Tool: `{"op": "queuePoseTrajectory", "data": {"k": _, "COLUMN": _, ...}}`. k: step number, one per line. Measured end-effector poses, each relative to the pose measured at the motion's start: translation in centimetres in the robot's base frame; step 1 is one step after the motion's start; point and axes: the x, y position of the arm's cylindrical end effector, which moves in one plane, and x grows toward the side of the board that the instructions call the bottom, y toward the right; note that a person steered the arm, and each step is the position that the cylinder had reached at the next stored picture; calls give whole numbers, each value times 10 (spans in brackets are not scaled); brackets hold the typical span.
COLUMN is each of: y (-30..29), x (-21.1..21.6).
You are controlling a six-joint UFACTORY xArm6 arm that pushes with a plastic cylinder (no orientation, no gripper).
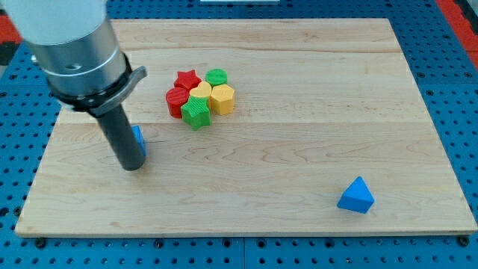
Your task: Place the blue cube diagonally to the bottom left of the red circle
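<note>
The blue cube (139,140) lies at the view's left on the wooden board (299,149), mostly hidden behind the rod. My tip (132,166) rests on the board just below and left of the cube, touching or nearly touching it. The red circle (175,101) is the leftmost piece of a tight cluster above and right of the cube. The cube sits down and left of the red circle, a short gap apart.
The cluster also holds a red star (187,78), a green circle (216,76), a yellow heart (200,91), a yellow hexagon (222,98) and a green star (196,112). A blue triangle (356,196) lies at the lower right.
</note>
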Motion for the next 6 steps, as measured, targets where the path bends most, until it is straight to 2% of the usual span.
{"op": "queuePoseTrajectory", "data": {"k": 2, "y": 42, "x": 10}}
{"op": "queuePoseTrajectory", "data": {"k": 3, "y": 135, "x": 14}}
{"op": "queuePoseTrajectory", "data": {"k": 4, "y": 249, "x": -17}}
{"op": "queuePoseTrajectory", "data": {"k": 5, "y": 360, "x": -7}}
{"op": "queuePoseTrajectory", "data": {"k": 6, "y": 376, "x": 64}}
